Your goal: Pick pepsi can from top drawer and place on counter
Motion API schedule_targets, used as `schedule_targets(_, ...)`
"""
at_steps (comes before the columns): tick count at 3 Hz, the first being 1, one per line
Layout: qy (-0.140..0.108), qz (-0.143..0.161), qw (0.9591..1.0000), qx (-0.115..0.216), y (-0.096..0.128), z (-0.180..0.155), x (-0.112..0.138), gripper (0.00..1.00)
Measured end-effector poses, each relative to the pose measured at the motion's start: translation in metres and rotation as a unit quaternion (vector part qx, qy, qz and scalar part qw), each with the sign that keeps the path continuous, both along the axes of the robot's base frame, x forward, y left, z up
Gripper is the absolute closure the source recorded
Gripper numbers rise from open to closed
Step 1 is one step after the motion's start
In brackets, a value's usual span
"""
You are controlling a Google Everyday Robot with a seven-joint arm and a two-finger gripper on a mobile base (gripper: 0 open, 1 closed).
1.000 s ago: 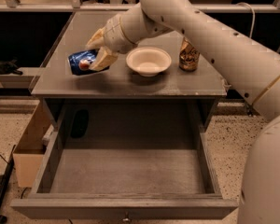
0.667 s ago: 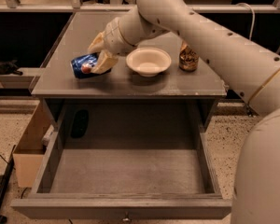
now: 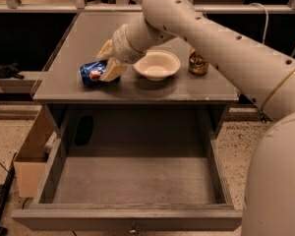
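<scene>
The pepsi can (image 3: 90,73) lies tilted on its side at the front left of the grey counter (image 3: 88,38), its logo facing me. My gripper (image 3: 108,60) reaches down from the right, and its cream fingers (image 3: 114,70) are shut on the can's right end. The can sits at or just above the counter top. Below, the top drawer (image 3: 132,181) is pulled fully open, showing a flat grey bottom and a small knob at the front edge.
A white bowl (image 3: 157,64) stands just right of the gripper. A gold-brown can (image 3: 197,63) is further right. A dark object (image 3: 83,130) lies in the drawer's back left corner. A tan box (image 3: 32,156) sits on the floor at left.
The gripper has carried the pepsi can a little lower and toward the counter's front edge. The drawer and the other objects have not moved.
</scene>
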State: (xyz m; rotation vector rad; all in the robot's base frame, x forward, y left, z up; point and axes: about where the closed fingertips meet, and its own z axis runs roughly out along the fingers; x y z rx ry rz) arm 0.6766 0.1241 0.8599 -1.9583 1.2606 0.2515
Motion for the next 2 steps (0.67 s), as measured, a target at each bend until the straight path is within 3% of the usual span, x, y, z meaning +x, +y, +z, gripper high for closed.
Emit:
schedule_targets(1, 0.001, 0.000, 1.0000, -0.002, -0.0004, -0.0016, -0.0003, 0.85)
schedule_targets(2, 0.001, 0.000, 1.0000, -0.002, -0.0004, -0.0016, -0.0003, 0.62)
